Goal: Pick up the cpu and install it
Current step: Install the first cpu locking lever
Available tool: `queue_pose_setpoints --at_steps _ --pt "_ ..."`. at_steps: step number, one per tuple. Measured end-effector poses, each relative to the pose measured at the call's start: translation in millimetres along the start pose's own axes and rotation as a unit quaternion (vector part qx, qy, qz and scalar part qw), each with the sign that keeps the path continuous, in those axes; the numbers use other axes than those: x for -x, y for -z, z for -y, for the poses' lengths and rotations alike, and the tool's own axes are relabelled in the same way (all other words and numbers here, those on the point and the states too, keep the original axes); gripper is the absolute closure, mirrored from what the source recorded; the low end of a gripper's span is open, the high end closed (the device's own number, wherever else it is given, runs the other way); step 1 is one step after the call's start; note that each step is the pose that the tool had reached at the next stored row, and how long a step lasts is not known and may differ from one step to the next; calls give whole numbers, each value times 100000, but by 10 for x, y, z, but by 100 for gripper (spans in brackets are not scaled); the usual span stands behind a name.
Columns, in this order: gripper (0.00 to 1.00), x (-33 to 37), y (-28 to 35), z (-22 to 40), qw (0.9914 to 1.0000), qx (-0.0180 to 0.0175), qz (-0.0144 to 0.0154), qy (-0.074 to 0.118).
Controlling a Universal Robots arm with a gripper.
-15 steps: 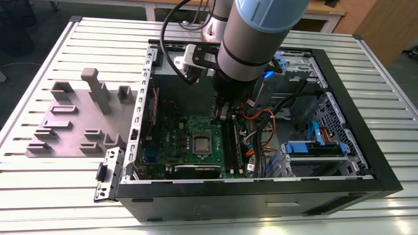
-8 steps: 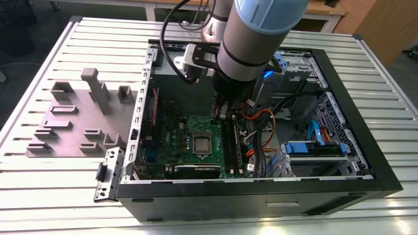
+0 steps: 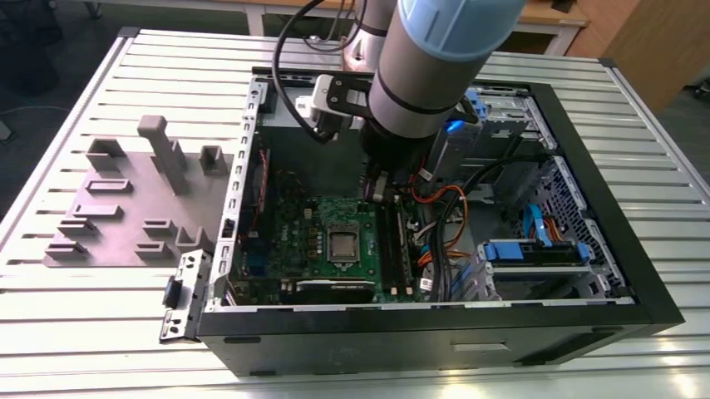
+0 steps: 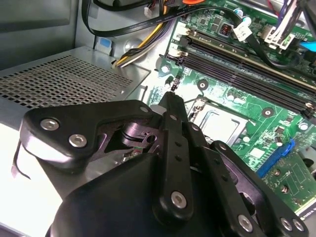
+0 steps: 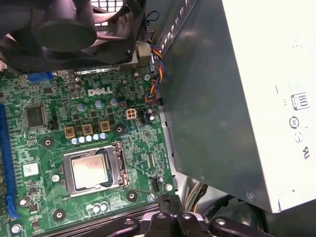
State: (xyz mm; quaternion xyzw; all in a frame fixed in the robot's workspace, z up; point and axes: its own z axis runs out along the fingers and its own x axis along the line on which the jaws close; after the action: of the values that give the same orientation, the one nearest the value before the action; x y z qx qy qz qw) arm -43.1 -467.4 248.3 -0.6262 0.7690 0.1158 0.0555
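The cpu (image 5: 90,170) lies flat in the motherboard's socket, its silvery top framed by the metal bracket (image 5: 121,165). In the exterior view the cpu (image 3: 344,242) sits mid-board inside the open computer case. My gripper (image 5: 170,201) hovers just off the socket's corner, near the memory slots, fingers together with nothing between them. Its black linkage fills the second wrist view, where the gripper (image 4: 171,97) points at the green board beside the socket (image 4: 220,126). In the exterior view the gripper (image 3: 378,193) hangs under the arm, above the board.
The grey power supply box (image 5: 237,98) stands close beside the board. A black fan (image 5: 69,29) overhangs one end. Cable bundles (image 3: 444,224) and blue drive bays (image 3: 533,249) crowd the case on the exterior view's right. A grey fixture plate (image 3: 133,208) lies outside on the slatted table.
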Motion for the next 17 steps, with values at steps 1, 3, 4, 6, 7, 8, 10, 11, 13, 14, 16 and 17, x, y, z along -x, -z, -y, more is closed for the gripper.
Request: queue_pose_setpoints --at_steps 1,3,4,6,7,8,10,11,13,14,16,17 --pt "89 0 -5 0 100000 10 43 5" --pt "89 -2 -11 -4 100000 71 295 30" --pt "89 -2 -17 -4 99999 97 424 47" --pt "89 -1 -31 -9 99997 164 724 67" --pt "89 1 -38 -11 99996 194 857 78" --pt "89 3 -46 -12 99995 211 932 82" --pt "89 8 -66 -14 99994 238 1069 94" --pt "89 8 -75 -14 99993 245 1111 101" --pt "89 6 -93 -18 99993 257 1159 98" --pt "89 4 -99 -23 99993 257 1156 94" --pt "89 0 -106 -44 99993 261 1142 97" --pt "89 -3 -109 -61 99993 261 1142 96"
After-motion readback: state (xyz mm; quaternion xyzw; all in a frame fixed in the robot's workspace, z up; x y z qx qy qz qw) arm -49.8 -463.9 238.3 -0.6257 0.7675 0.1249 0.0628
